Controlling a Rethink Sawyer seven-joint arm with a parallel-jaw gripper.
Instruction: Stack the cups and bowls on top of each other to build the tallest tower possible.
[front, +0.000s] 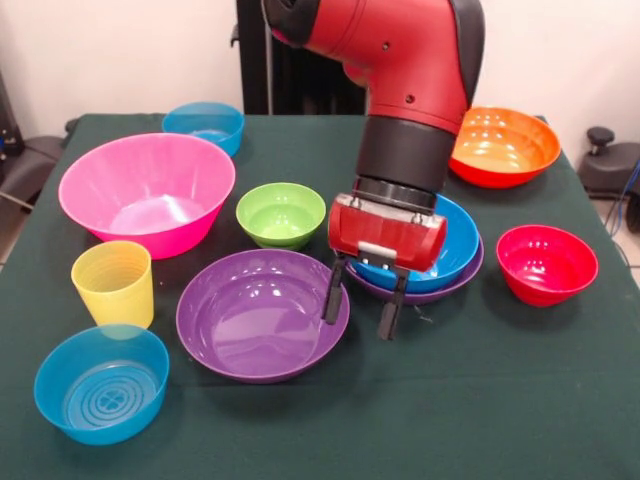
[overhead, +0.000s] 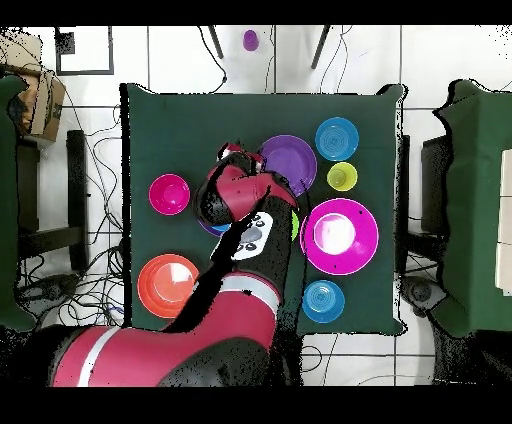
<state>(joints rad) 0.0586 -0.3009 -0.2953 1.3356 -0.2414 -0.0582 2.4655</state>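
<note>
Hovering open and empty, pincer (front: 364, 308) sits beside the near purple bowl (front: 262, 313). Only stack so far: blue bowl (front: 455, 248) in second purple bowl (front: 420, 292). Remaining pieces loose on bench (front: 500, 400).

Glossy plastic purple bowl (front: 262, 314), ribbed translucent yellow cup (front: 113, 283), matt, seemingly cloth green table cover (front: 480, 400).

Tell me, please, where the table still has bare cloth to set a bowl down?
Most open: the near strip in front of the purple bowl and red bowl. Some bare cloth also lies between the far translucent blue bowl and the orange bowl. Crowded: pink bowl, green bowl, yellow cup, open gripper.
</note>
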